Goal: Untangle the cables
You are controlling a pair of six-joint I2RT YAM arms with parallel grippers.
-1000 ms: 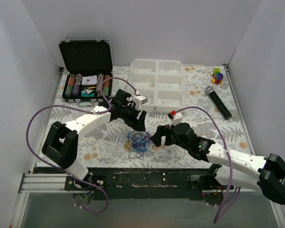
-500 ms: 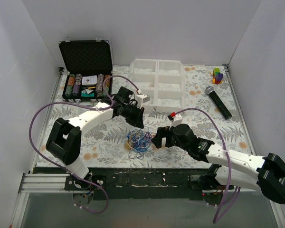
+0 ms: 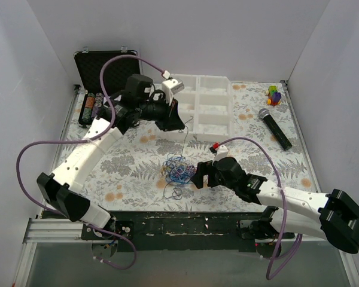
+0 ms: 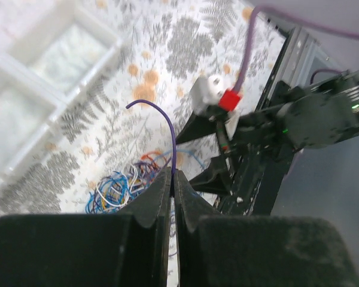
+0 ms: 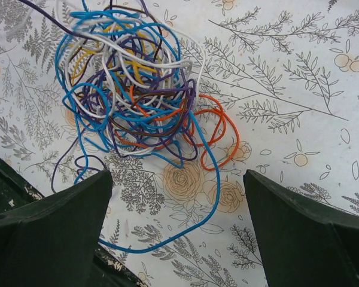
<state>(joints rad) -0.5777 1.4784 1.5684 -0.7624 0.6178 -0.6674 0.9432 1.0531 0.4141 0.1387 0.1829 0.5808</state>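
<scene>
We're clamping a purple wire (image 4: 174,146) in the left pincer (image 4: 172,179), right pincer (image 5: 176,179) gaping empty, risking dragging the tangle (image 5: 128,89) along.

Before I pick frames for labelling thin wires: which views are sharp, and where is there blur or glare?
Top view: evenly lit and sharp, only soft shadows on the table. Left wrist view: the tray is blurred and washed out, but the purple wire in the left gripper reads clearly. Right wrist view: the cables are crisp, slightly smeared at the top of the tangle.
</scene>
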